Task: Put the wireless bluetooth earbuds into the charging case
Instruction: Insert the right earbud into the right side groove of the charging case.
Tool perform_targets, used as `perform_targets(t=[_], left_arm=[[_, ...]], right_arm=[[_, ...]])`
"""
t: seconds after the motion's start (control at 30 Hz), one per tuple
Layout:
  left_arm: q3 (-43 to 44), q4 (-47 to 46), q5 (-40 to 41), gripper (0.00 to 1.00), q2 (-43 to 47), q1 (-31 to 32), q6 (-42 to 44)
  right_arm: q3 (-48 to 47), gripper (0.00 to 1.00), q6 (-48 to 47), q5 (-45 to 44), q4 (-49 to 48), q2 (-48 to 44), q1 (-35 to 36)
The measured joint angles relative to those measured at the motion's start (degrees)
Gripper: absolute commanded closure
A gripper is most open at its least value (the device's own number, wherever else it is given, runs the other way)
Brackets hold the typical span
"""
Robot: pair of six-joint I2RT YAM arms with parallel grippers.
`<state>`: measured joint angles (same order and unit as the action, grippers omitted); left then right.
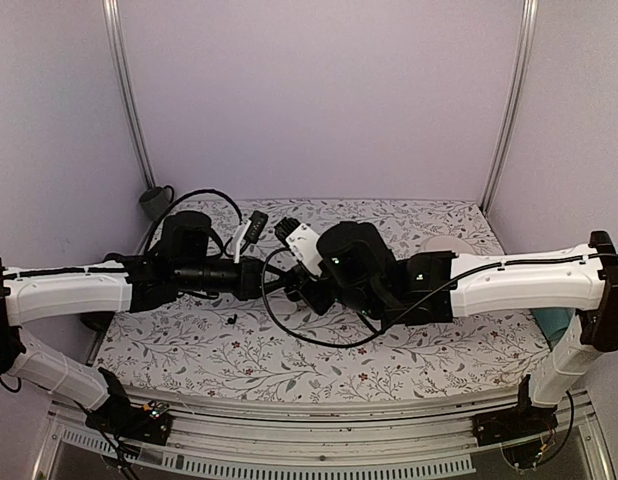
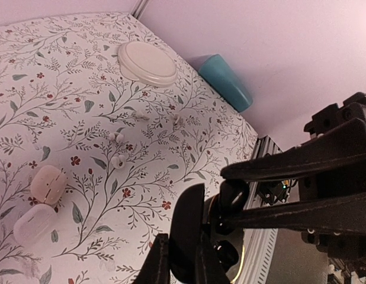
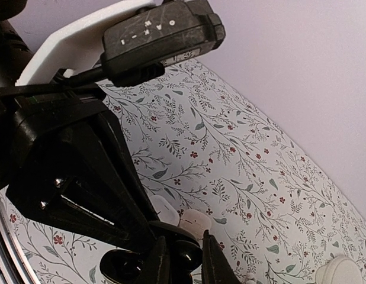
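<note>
Black glossy charging case [image 2: 188, 225] is sitting pinched in the left fingers [image 2: 158, 263], low centre, hanging above the counter [image 2: 82, 89]. Right fingers [image 3: 156, 263] are pinching narrowly on a small dark piece [image 3: 178, 253] just beside the case. Left should be holding steady while right is easing straight down into the well. Wells and earbuds are proving unreadable amid the black clutter.

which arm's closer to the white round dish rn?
Right. The right arm runs just in front of the white round dish in the overhead view, partly hiding it; the left arm lies over the table's left side, well away.
</note>
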<state>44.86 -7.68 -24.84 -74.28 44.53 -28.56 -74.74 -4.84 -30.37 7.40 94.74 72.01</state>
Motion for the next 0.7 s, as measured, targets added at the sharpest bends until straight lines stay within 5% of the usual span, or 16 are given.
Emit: perform_targets(t=[0.7], left_arm=[[1.0, 1.6, -2.1, 1.00, 0.0, -0.6, -0.5]], right_arm=[[0.1, 0.84, -4.2, -3.6, -1.2, 0.3, 1.8]])
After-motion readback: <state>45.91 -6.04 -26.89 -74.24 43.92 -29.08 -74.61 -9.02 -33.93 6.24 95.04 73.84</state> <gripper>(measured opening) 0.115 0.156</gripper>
